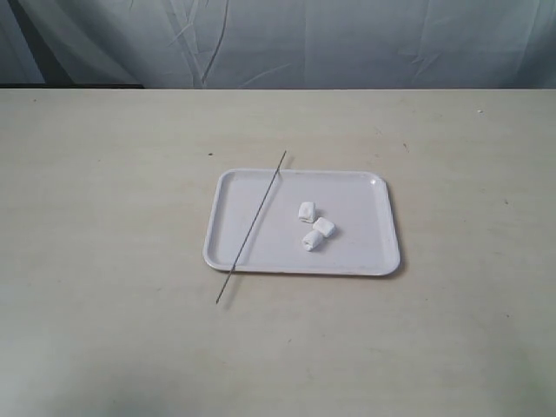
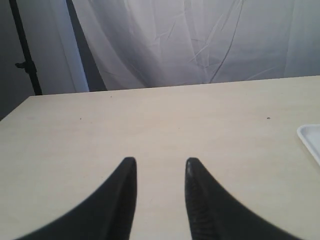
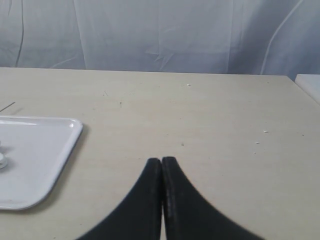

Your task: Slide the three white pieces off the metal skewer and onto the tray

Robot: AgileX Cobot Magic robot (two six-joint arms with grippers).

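The white tray lies mid-table. Three white pieces lie loose on it, right of centre: one, a second and a third. The thin metal skewer lies bare and slanted across the tray's left part, both ends sticking out past the rim. Neither arm shows in the exterior view. My left gripper is open over bare table, nothing between its fingers, with the tray's corner off to one side. My right gripper is shut on nothing, the tray lying beside it.
A pale wooden table carries everything. Wrinkled white cloth hangs behind its far edge. A dark stand rises beside the cloth in the left wrist view.
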